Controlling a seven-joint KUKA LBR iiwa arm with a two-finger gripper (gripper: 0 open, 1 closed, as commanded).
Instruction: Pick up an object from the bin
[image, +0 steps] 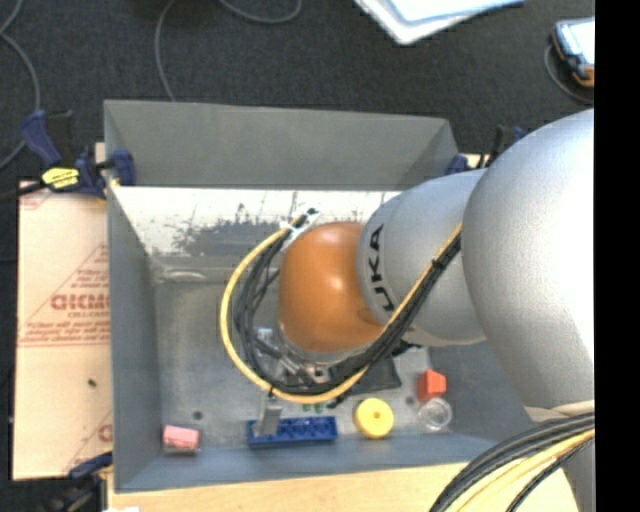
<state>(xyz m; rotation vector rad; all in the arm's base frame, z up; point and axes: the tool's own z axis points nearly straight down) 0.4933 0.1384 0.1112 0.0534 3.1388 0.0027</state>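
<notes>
At the near-left corner of the grey metal bin (135, 330) lies a small pink rubbery block (181, 437), alone and well apart from the arm. Next along the near wall comes a flat blue studded plastic brick (292, 432), lying lengthwise against that wall. The hand (281, 392) hangs just over the brick's left end, pointing straight down, which suits a grasp from above. The orange dome-shaped cover (318, 288) and looping black and yellow cables (238, 300) hide most of it, so I cannot tell whether it is open or closed, or whether it has hold of anything. The brick looks the likeliest thing for the task, being nearest.

Right of the brick sits a yellow round plastic disc (375, 418), then a small clear plastic cup (435, 414), with a small orange-red block (431, 383) just behind it. All the loose things hug the near wall, probably having slid there. On the silver-grey arm (480, 260) the letters "UKA" can be read.
</notes>
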